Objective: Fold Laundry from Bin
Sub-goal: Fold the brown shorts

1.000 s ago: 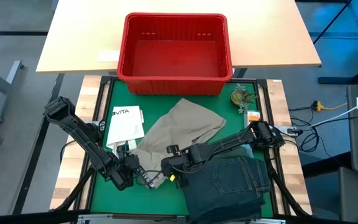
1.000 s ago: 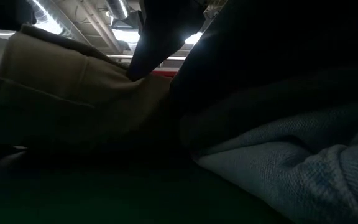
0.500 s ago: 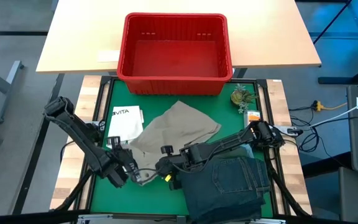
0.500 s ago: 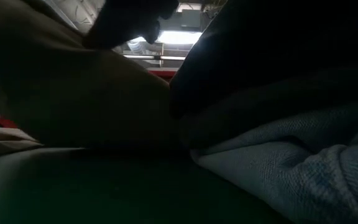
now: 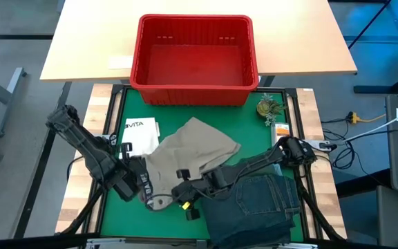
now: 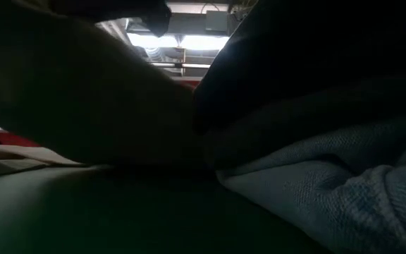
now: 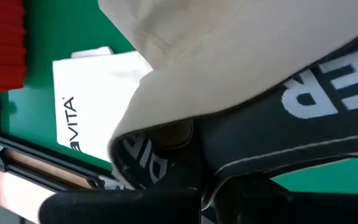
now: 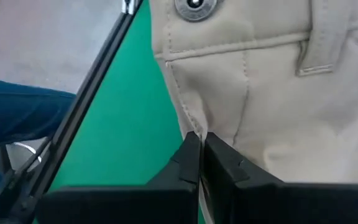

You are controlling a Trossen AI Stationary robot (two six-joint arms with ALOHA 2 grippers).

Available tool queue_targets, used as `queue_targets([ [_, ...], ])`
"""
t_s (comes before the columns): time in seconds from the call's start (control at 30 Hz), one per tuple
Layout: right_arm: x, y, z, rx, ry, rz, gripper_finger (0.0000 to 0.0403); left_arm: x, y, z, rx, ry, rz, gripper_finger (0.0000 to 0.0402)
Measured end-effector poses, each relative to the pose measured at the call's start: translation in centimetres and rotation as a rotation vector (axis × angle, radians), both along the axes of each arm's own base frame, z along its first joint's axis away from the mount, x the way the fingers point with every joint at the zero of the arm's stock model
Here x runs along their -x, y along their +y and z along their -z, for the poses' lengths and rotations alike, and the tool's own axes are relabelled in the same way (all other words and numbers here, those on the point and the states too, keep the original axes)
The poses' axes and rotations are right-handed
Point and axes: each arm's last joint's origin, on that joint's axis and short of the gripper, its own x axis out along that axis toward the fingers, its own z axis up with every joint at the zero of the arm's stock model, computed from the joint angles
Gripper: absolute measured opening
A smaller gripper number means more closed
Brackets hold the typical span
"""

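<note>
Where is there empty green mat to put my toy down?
Bare green mat lies between the red plastic bin, the khaki-beige trousers and the small plant. The front is crowded: both grippers, trousers, folded blue jeans.

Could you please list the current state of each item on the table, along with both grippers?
bin: upright, looks empty.
khaki garment: crumpled on the green mat, pinched at its near edge by both grippers.
jeans: folded, lying on the mat.
white tote bag: flat, partly under the khaki garment.
left gripper: shut on the khaki garment.
right gripper: shut on the khaki garment's waistband.
</note>
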Motion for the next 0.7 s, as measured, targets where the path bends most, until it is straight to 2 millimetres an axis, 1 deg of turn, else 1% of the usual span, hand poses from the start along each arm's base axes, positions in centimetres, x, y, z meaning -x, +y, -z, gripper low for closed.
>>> queue_targets([
  [0.13, 0.8, -0.2, 2.0, -0.074, -0.022, 0.011, 0.0012, -0.1, 0.7, -0.3, 0.006, -0.016, -0.024, 0.0007],
  [0.2, 1.4, -0.7, 2.3, -0.107, -0.076, 0.034, 0.0012, -0.4, 1.0, -0.3, 0.002, -0.007, -0.013, 0.0007],
  [0.37, 3.6, -1.8, 2.4, -0.207, -0.195, 0.081, 0.0012, -1.7, 2.2, -0.3, 0.012, -0.014, -0.002, 0.0007],
  [0.53, 6.3, -2.5, 1.0, -0.262, -0.326, 0.108, 0.0012, -2.9, 4.2, -0.4, -0.027, -0.012, -0.017, 0.0007],
  [0.6, 7.3, -3.0, 1.3, -0.276, -0.341, 0.145, 0.0012, -3.5, 5.2, -0.4, -0.043, -0.019, -0.017, 0.0007],
  [0.7, 9.0, -3.8, 2.3, -0.299, -0.353, 0.235, 0.0012, -4.5, 6.6, -0.4, -0.059, -0.045, -0.010, 0.0007],
])
